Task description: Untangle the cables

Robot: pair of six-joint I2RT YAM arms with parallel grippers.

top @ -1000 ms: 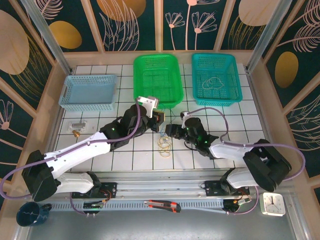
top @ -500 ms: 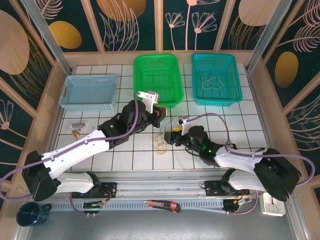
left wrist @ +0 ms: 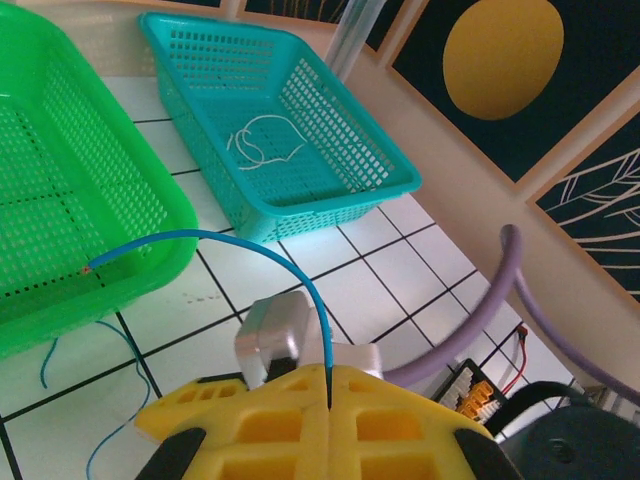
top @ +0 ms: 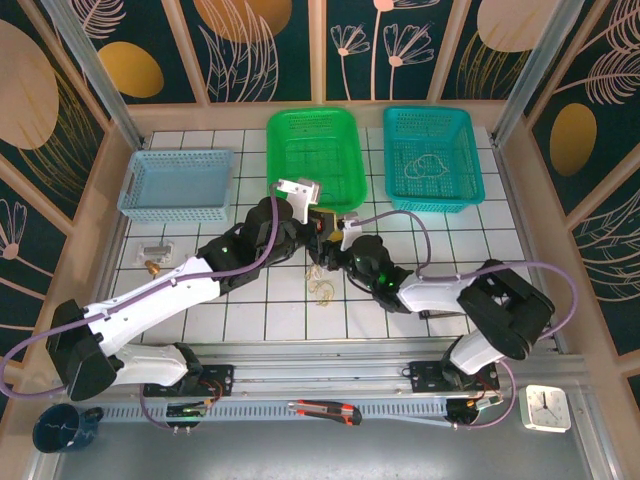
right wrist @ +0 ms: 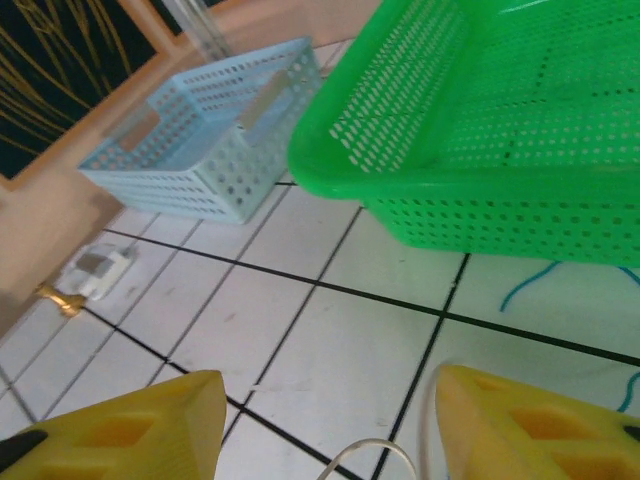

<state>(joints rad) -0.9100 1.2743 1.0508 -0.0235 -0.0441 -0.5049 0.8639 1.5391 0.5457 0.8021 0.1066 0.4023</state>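
Left gripper (top: 320,228), seen from above: poised over the tiles just in front of the green basket (top: 275,150), almost nose to nose with the right gripper (top: 338,258). Beneath both, on the table (top: 520,230), a small knot of cables (top: 323,285), yellowish and pale loops lying together. Farther back, a whitish cable (top: 425,165) lying alone in the teal basket (top: 436,204).

From the left wrist: yellow fingers (left wrist: 250,420) pressed together and clamped on a blue cable (left wrist: 250,243), arching up and over toward the green basket's rim.

From the right wrist: fingers (right wrist: 130,420) standing well apart, gripping nothing. A pale loop (right wrist: 370,455) at the bottom edge between them, apparently untouched. Blue cable trailing on the tiles before the green basket.

Probably mid-separation: blue strand lifted, the rest left lying. Next, most likely: close on the pale loop to pin it, then draw the two apart slowly, watching for a snag.
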